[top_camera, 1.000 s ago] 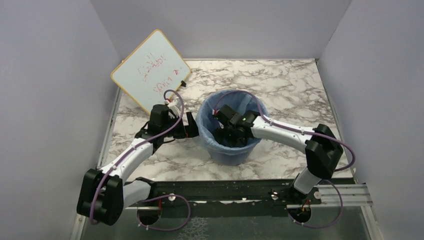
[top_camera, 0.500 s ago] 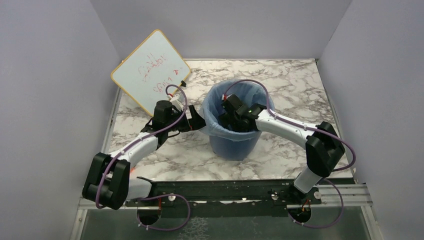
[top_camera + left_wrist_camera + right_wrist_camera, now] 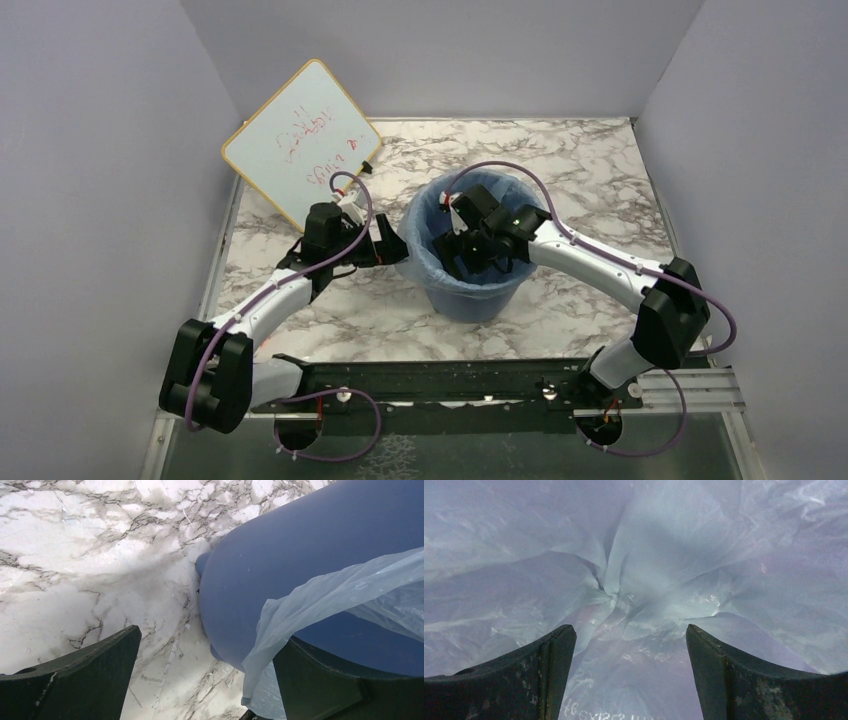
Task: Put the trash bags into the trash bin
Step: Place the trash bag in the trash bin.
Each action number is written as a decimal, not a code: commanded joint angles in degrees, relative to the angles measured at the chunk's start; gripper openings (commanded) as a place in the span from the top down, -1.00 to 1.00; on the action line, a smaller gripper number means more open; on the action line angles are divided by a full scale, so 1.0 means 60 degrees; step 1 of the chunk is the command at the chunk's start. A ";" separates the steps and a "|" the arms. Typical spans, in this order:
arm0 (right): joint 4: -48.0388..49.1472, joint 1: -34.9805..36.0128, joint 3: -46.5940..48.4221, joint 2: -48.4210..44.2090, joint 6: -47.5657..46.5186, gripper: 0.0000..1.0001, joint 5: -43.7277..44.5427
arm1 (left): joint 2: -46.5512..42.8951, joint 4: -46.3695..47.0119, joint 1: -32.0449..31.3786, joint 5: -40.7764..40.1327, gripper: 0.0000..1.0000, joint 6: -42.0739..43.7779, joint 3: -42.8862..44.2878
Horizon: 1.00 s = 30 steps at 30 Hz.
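From above, the bag is lining the bin, its edge draping over the rim. The right gripper is reaching inside and the left gripper is hovering just beside the rim. At the left wrist, the fingers are standing wide apart, pinching nothing, with the loose edge hanging between them. At the right wrist, spread fingers are facing the bag's gathered bottom. The film is looking light, floppy and slippery; the overhanging edge is probably offering the surest hold.

A lab test booth (plain walls) around a marble tabletop.
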 commanded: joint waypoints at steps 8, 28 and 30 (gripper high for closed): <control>-0.0395 0.0016 -0.0059 -0.0814 -0.0075 -0.72 -0.0822 | -0.0011 -0.0265 -0.0059 0.0069 -0.98 0.0310 -0.0175; -0.1745 0.0049 0.1162 -0.0075 0.0047 -0.65 0.0055 | -0.0362 -0.0880 -0.0059 0.0264 -0.98 0.0622 0.0300; -0.1814 0.0046 0.1230 -0.0442 -0.0015 -0.66 -0.0180 | -0.0382 -0.0880 -0.0059 0.0269 -0.98 0.0658 0.0360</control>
